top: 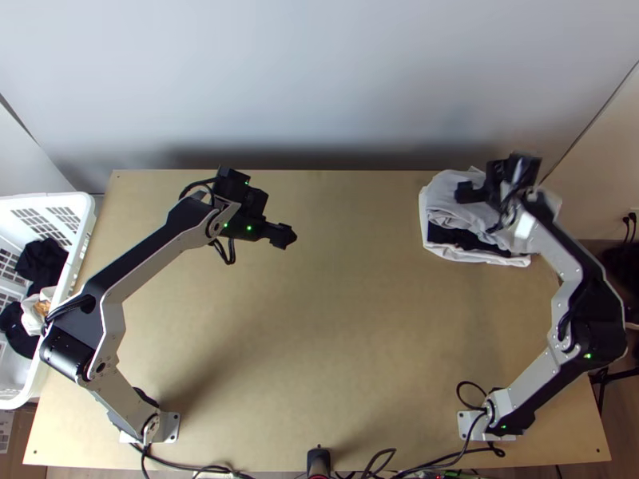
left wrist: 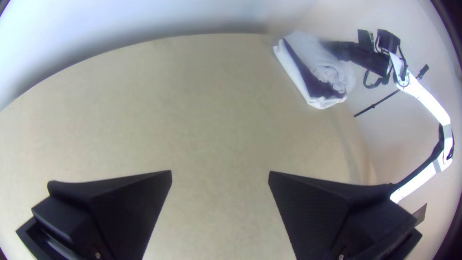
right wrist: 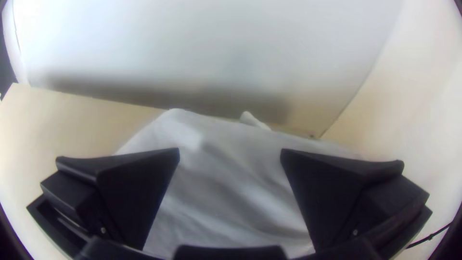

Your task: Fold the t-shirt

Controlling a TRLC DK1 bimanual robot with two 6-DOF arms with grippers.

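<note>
The table (top: pixel 343 319) runs under the stack (top: pixel 471 254), and its right edge is close to the stack's right side; a careless sideways push could tip cloth over that edge. The basket (top: pixel 82 219) is far to the left of the stack. The grey shirt (top: pixel 455 211) lies on top of the stack, rumpled and bunched along the near side; if this is the t-shirt, it probably needs lifting off and spreading before any neat fold. The right gripper (right wrist: pixel 230 150) is over the stack, its 2 fingers wide apart, with grey cloth beyond and below and nothing pinched. Closing too deep could catch 2 or 3 layers, dragging the white and dark ones out of place; closing too shallow could slip off. The left gripper (left wrist: pixel 220 172), spread and unloaded, is well left of the stack, so a 1-handed pull might simply twist the cloth.
</note>
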